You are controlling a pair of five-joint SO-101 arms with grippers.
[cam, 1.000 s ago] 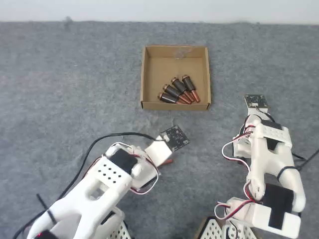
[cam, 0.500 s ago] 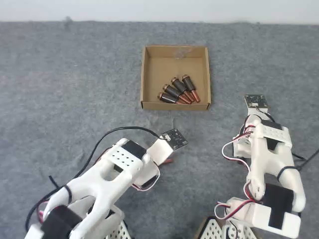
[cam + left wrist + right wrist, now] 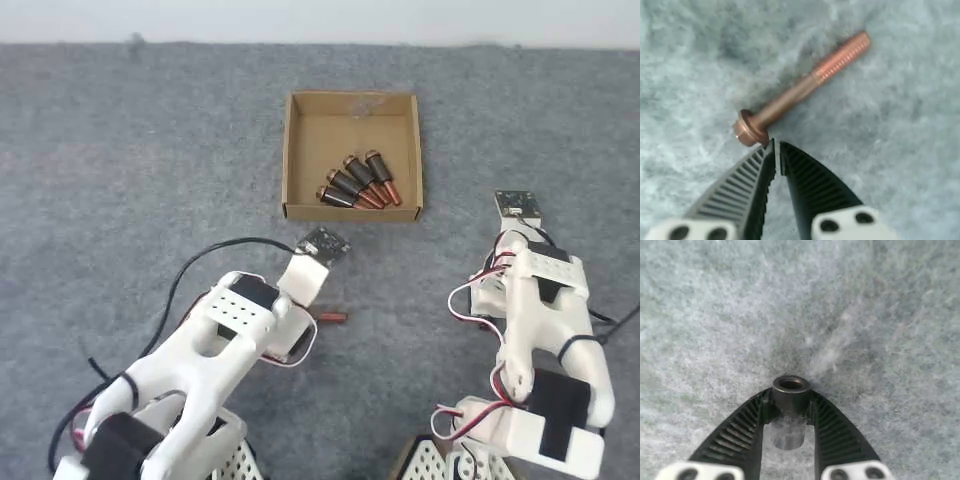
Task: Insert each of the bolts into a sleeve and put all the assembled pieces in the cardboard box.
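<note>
A copper bolt lies flat on the grey carpet, its flanged head just past the tips of my left gripper, which is shut and holds nothing. From above, the same bolt lies beside the left arm's wrist. My right gripper is shut on a black sleeve, held upright with its bore open, low over the carpet. The right arm stands to the right of the cardboard box. Several assembled pieces lie in the box's near right part.
Grey carpet covers the whole table, with a pale wall strip along the far edge. A black cable loops off the left arm. Open carpet lies between the two arms and on both sides of the box.
The left arm's wrist has swung left and toward the box, uncovering the bolt on the carpet. The right arm has barely shifted.
</note>
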